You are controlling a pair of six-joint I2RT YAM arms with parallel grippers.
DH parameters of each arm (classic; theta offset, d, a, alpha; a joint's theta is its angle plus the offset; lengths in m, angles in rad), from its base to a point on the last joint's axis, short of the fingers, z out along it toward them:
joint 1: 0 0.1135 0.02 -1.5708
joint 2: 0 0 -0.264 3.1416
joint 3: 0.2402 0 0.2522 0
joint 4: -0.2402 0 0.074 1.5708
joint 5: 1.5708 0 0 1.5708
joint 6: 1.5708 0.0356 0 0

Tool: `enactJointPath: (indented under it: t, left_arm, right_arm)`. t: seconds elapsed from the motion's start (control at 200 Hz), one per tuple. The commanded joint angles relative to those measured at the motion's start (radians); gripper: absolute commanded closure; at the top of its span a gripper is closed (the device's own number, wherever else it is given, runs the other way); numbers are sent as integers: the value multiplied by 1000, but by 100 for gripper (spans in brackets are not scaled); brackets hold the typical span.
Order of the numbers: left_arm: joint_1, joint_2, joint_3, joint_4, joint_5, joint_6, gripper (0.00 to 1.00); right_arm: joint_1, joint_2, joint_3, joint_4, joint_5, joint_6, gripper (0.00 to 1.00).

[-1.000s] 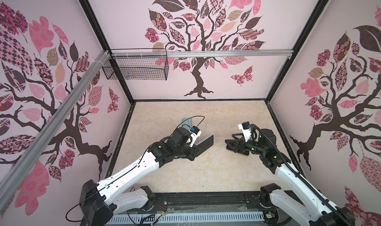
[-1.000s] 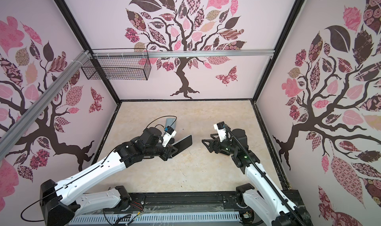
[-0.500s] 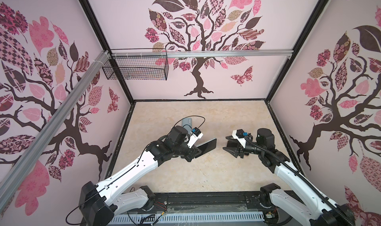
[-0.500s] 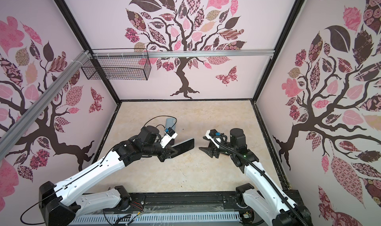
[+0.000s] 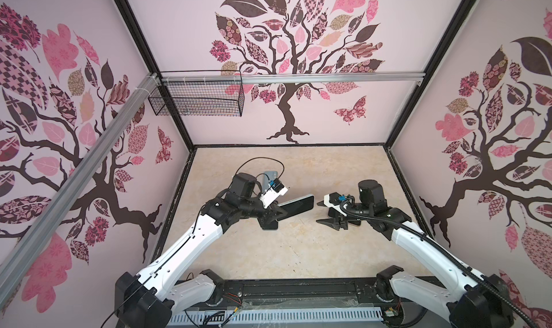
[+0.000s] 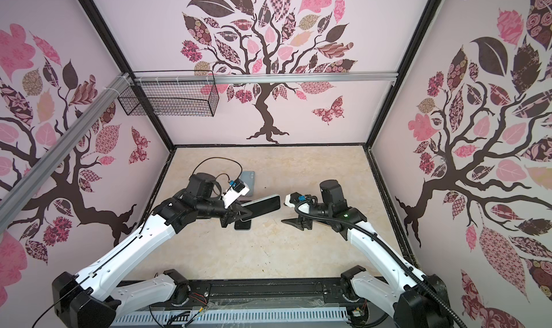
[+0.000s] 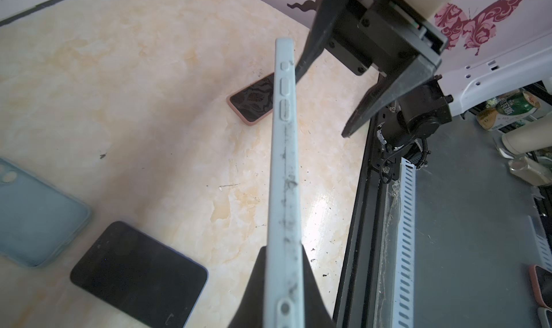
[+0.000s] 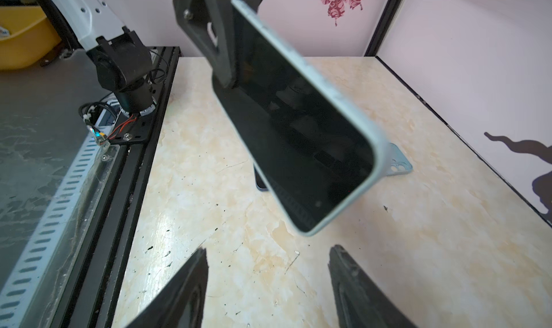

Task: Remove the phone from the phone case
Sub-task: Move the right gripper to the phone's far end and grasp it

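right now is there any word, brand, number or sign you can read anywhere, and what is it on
No text can be read for certain.
Green-labelled container, seen in the left wrist view: white print, too blurred to read.
Phone in its pale blue case: screen dark, no brand or marking visible.

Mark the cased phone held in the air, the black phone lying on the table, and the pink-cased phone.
cased phone (image 8: 298,126): right wrist view, on its dark screen.
black phone (image 7: 137,272): left wrist view, middle of its face.
pink-cased phone (image 7: 254,102): left wrist view, on its screen.
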Motion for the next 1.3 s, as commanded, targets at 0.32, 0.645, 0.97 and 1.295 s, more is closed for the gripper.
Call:
enactJointPath:
  t: [0.32, 0.645, 0.97, 1.295]
  left_arm:
    - [72, -52, 56, -55, 170, 265, 100]
    - [72, 12, 88, -145, 297, 332, 100]
    - [72, 18, 93, -170, 355, 351, 100]
    - [72, 43, 114, -215, 408, 386, 100]
  right_arm:
    - [66, 99, 164, -258, 292, -200, 33]
    - [66, 13, 168, -283, 9, -201, 36]
    - [66, 20, 180, -341, -53, -214, 45]
    - [66, 15, 196, -316, -115, -188, 54]
